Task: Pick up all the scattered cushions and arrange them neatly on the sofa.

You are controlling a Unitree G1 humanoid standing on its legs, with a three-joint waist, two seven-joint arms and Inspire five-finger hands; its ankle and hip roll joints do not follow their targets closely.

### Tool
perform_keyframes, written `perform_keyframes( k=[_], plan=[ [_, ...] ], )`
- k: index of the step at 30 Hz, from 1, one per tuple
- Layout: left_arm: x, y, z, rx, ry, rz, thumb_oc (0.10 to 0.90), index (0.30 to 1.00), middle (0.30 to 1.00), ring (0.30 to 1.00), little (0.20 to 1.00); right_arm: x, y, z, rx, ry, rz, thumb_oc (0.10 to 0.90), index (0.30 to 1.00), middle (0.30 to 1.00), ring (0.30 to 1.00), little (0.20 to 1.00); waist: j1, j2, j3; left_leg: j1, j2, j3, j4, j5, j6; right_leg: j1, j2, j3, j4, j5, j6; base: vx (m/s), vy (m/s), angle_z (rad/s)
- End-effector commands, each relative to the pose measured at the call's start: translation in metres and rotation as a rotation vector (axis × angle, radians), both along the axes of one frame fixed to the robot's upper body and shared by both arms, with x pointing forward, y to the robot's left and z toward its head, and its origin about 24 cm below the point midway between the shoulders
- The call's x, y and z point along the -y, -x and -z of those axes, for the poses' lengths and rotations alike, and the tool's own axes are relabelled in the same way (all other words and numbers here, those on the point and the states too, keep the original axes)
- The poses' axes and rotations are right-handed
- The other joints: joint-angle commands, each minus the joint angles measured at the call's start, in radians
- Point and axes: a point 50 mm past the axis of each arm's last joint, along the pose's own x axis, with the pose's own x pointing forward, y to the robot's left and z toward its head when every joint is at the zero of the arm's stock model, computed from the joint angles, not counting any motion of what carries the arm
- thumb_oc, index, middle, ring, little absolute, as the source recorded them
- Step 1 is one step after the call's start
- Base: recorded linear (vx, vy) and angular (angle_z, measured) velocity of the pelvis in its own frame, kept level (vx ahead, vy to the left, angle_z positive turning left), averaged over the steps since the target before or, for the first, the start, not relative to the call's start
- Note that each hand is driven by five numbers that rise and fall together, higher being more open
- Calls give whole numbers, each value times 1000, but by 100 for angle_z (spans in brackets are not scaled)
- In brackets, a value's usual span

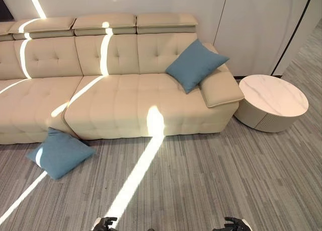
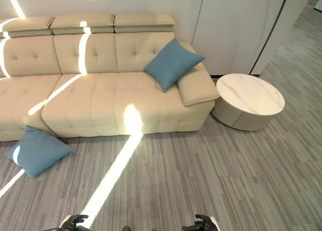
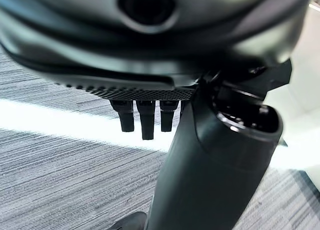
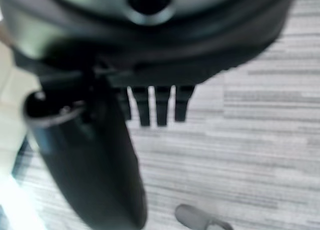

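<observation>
One cushion (image 1: 195, 65) on the sofa (image 1: 121, 102); another (image 1: 59, 152) on the floor.

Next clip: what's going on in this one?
The robot stands facing a beige sofa and nothing is in its grasp. One blue cushion leans in the sofa's right-hand corner against the backrest and armrest. A second blue cushion lies on the grey floor, propped against the sofa's front at the left. The left hand and right hand hang low, fingers straight, holding nothing. A round white side table stands to the sofa's right.
</observation>
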Motion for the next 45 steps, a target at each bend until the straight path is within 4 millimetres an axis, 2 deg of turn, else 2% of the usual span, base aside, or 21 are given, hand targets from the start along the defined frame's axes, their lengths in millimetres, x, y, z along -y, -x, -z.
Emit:
perform_keyframes(
  k=[1, 12, 17, 23, 24, 26, 27, 29, 31, 34, 35, 36, 39, 41, 45],
  plan=[
    [2, -13, -2, 15, -30, 27, 800, 900, 900, 900, 900, 6, -12, -5, 27, 58, -39, 800, 900, 900, 900, 900, 18, -19, 6, 37, 56, 16, 1, -144, -53, -29, -104, 0, 5, -4, 150, 0, 0, 0],
    [3, -14, -1, 12, -25, 24, 800, 900, 900, 900, 900, 2, -8, -2, 7, 43, -24, 800, 900, 900, 900, 900, 13, -22, 16, 25, 50, 19, 1, -149, -42, -43, -107, 15, 5, 5, 151, 0, -1, -2],
    [2, -20, -4, 35, -29, 14, 800, 900, 900, 900, 900, -5, -17, -3, 24, 30, -51, 800, 900, 900, 900, 900, 17, -22, 39, 9, 65, 64, 1, -143, -39, -93, -102, -5, 38, 18, 149, -47, -48, -29],
    [4, -31, -7, 54, -34, 64, 800, 900, 900, 900, 900, -6, -15, -2, 20, 18, -39, 800, 900, 900, 900, 900, -5, -26, 42, 7, 83, 64, 13, -132, -54, -102, -88, -2, 73, -23, 125, 31, -122, -24],
    [5, -33, -7, 60, -33, 71, 800, 900, 900, 900, 900, -7, -16, -2, 28, 17, -42, 800, 900, 900, 900, 900, -9, -26, 47, 0, 88, 60, 35, -135, -57, -102, -86, 4, 79, -30, 118, 5, -132, 10],
    [8, -37, -8, 69, -32, 86, 800, 900, 900, 900, 900, -15, -19, -2, 53, 4, -55, 800, 900, 900, 900, 900, -19, -30, 68, -55, 100, 59, 155, -162, -67, -107, -84, 15, 90, -44, 97, -24, -122, 10],
    [8, -37, -8, 69, -33, 86, 800, 900, 900, 900, 900, -15, -19, -2, 53, 4, -55, 800, 900, 900, 900, 900, -21, -30, 68, -60, 100, 58, 162, -165, -68, -108, -84, 14, 91, -44, 97, -19, -143, 8],
    [13, -42, -8, 85, -27, 88, 800, 900, 900, 900, 900, -15, -18, -2, 44, 19, -58, 800, 900, 900, 900, 900, -17, -37, 105, -148, 111, 41, 345, -137, -84, -90, -81, 17, 91, -55, 69, -2, -155, 10],
    [16, -44, -8, 91, -25, 78, 800, 900, 900, 900, 900, -13, -19, -2, 45, 30, -50, 800, 900, 900, 900, 900, -11, -38, 115, -203, 107, 15, 412, -109, -83, -85, -77, 17, 93, -64, 58, 58, -77, 18],
    [17, -41, -7, 84, -25, 77, 800, 900, 900, 900, 900, -14, -16, -1, 37, 36, -50, 800, 900, 900, 900, 900, -5, -44, 111, -246, 83, 4, 380, -130, -68, -72, -78, 18, 83, -71, 60, 146, -11, 4],
    [17, -38, -6, 73, -26, 79, 800, 900, 900, 900, 900, -12, -11, 0, 25, 39, -49, 800, 900, 900, 900, 900, -3, -48, 106, -272, 76, 22, 322, -126, -63, -52, -77, 12, 64, -77, 67, 242, 54, 24],
    [17, -37, -5, 65, -31, 94, 800, 900, 900, 900, 900, -13, -9, 1, 18, 41, -55, 800, 900, 900, 900, 900, 4, -48, 107, -311, 73, 42, 277, -86, -65, -33, -69, 12, 45, -84, 67, 238, 51, 29],
    [17, -37, -6, 65, -28, 94, 800, 900, 900, 900, 900, -10, -6, 1, 10, 46, -53, 800, 900, 900, 900, 900, 8, -44, 108, -327, 78, 58, 239, -61, -70, -21, -58, 29, 35, -94, 68, 182, 77, 4],
    [14, -32, -4, 51, -28, 73, 800, 900, 900, 900, 900, -8, 1, 2, -6, 48, -56, 800, 900, 900, 900, 900, 6, -48, 93, -312, 74, 55, 220, -68, -61, -7, -53, 45, 30, -109, 73, 197, 105, -28],
    [10, -29, -4, 51, -28, 48, 800, 900, 900, 900, 900, -7, 3, 2, -16, 48, -76, 800, 900, 900, 900, 900, 23, -62, 85, -296, 60, 69, 239, -108, -37, -5, -86, 65, 73, -124, 97, 220, 171, -50]
  ],
)
